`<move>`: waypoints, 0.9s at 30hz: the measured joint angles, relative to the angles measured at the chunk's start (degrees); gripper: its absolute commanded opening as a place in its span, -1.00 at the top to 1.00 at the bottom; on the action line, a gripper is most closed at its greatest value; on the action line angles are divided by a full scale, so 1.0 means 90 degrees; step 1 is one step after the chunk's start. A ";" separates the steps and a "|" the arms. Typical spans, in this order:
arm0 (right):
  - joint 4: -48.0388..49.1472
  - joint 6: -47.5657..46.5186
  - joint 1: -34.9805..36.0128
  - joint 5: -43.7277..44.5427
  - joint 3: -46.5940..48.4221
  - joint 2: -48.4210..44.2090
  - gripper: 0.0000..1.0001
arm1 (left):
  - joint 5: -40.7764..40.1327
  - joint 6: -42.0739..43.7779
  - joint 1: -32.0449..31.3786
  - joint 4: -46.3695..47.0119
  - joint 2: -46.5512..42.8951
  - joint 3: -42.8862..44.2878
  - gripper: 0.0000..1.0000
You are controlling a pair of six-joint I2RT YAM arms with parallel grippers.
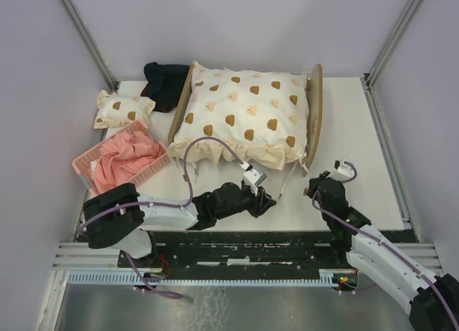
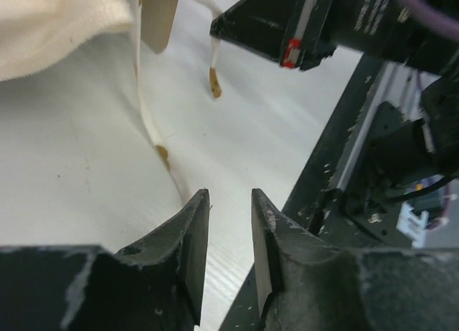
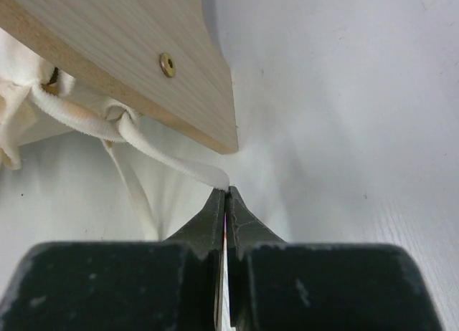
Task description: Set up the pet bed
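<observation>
The pet bed [image 1: 314, 110] stands at the back middle, a plywood board at each end. A cream bear-print quilt [image 1: 244, 112] covers it and hides the mattress. White tie ribbons hang from the quilt's near right corner. My right gripper [image 3: 226, 191] is shut on the end of one ribbon [image 3: 165, 157], just below the plywood board's corner [image 3: 143, 59]; it also shows in the top view [image 1: 310, 189]. My left gripper [image 2: 229, 195] [image 1: 269, 202] is open and empty, low over the table near another loose ribbon [image 2: 147, 109], left of the right gripper.
A pink basket [image 1: 84, 165] with pink cloth stands at the left. A small bear-print pillow [image 1: 122, 109] and a dark cloth [image 1: 166, 84] lie behind it. Grey walls and metal posts enclose the table; its black front rail [image 2: 337, 173] is close to my left gripper.
</observation>
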 measured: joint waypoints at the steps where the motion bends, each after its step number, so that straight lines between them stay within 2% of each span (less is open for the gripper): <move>1: -0.0029 -0.0017 0.0000 -0.0032 0.0015 0.0000 0.95 | -0.0044 0.0102 -0.0041 -0.0036 0.0102 0.0027 0.16; 6: -0.0073 -0.0041 0.0000 -0.0216 0.0073 0.0068 0.96 | -0.0444 0.0651 -0.0248 -0.0187 0.0653 0.0284 0.05; 18: 0.0039 -0.0024 0.0000 -0.0588 0.0146 0.0583 0.95 | -0.2174 0.1838 -0.0369 0.0248 0.2946 0.1770 -0.17; 27: 0.0129 -0.0019 0.0000 -0.0641 0.0146 0.0583 0.95 | -0.2990 0.2101 -0.0274 0.0549 0.3657 0.2317 -0.20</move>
